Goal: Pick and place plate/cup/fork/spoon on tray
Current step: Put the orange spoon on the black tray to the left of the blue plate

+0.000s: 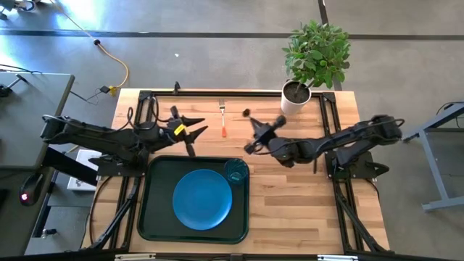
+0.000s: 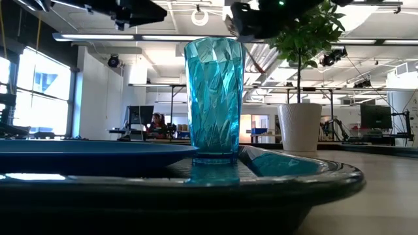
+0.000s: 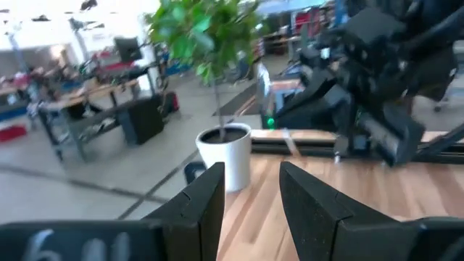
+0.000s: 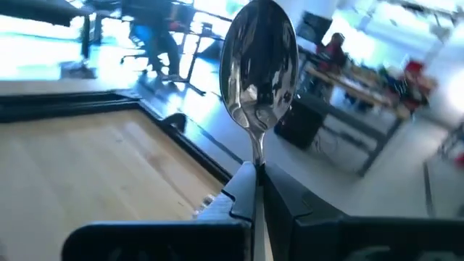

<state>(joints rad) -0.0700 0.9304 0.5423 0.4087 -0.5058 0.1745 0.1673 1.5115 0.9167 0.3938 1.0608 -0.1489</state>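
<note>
Two arms work above the wooden table (image 1: 290, 210): the right gripper (image 1: 255, 135) pinches the spoon (image 4: 259, 69) by its handle, bowl pointing outward, raised over the bare wood beyond the tray (image 1: 156, 217). On that tray sit the plate (image 1: 202, 199) and, just beside it, the cup (image 1: 236, 171). Beyond them the fork (image 1: 224, 120) lies on the table, near the left gripper (image 1: 194, 138), whose fingers (image 3: 203, 206) are spread and empty

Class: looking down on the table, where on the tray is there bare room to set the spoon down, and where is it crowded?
The tray is bare along its left strip, beside the plate, and in a narrower band right of the plate, below the cup. The top right corner is crowded: the cup stands close by the plate's rim. The right pincer, shut on the spoon, is above the wood beyond the tray.
</note>
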